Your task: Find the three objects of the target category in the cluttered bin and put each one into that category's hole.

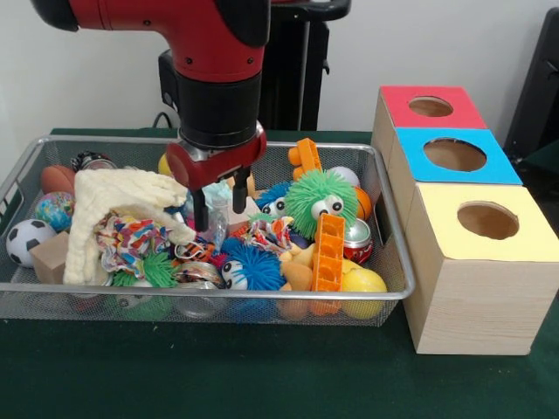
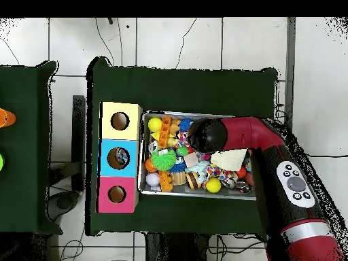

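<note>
Hanging over bin, pincer open (empty); cloth, green fuzzy ball crowding.

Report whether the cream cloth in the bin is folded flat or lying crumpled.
Crumpled. The cloth drapes in a bunched heap over the toys at one end of the wire bin, its edge hanging unevenly.

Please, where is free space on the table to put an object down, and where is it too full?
The green table is bare in front of the wire bin and the yellow box. Inside the bin it is crowded everywhere: balls, fuzzy toys, the cream cloth, with the gripper lowered into the middle.
</note>
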